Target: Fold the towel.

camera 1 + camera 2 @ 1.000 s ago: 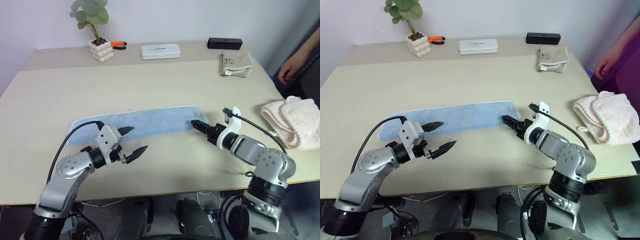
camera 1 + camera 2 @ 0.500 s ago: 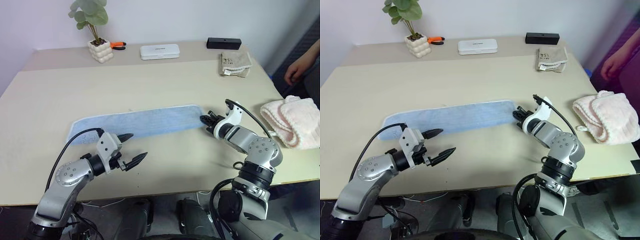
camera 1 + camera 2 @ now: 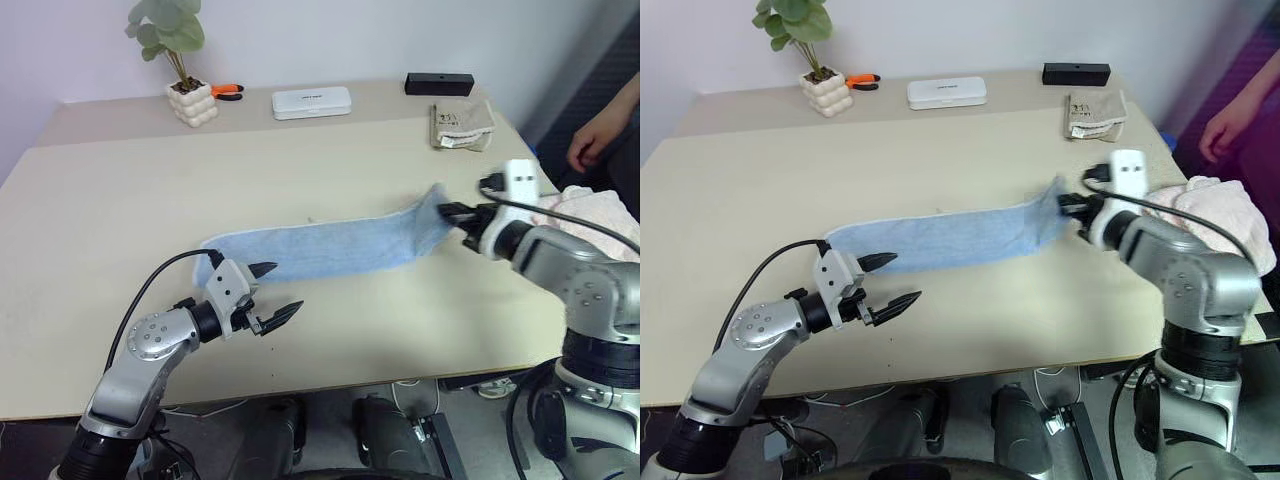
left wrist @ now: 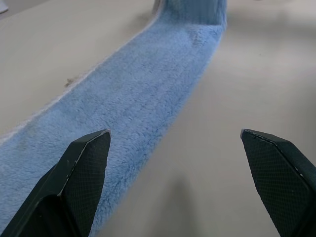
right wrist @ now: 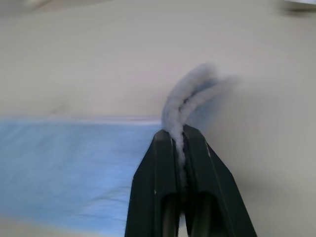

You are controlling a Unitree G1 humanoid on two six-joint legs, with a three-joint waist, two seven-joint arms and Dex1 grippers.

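We see the table (image 3: 90, 210) bearing the towel (image 3: 330, 245), stretched long across its middle, one end raised off the surface. Beyond the towel sits the plant (image 3: 180, 60). At the raised end, our right gripper (image 3: 452, 212) is clamped on the towel. Near the flat end, our left gripper (image 3: 272, 292) hovers, jaws apart.

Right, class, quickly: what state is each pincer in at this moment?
Left pincer: open, holding nothing, at the near edge of the light blue towel.
Right pincer: shut on the towel's end, lifted off the table.
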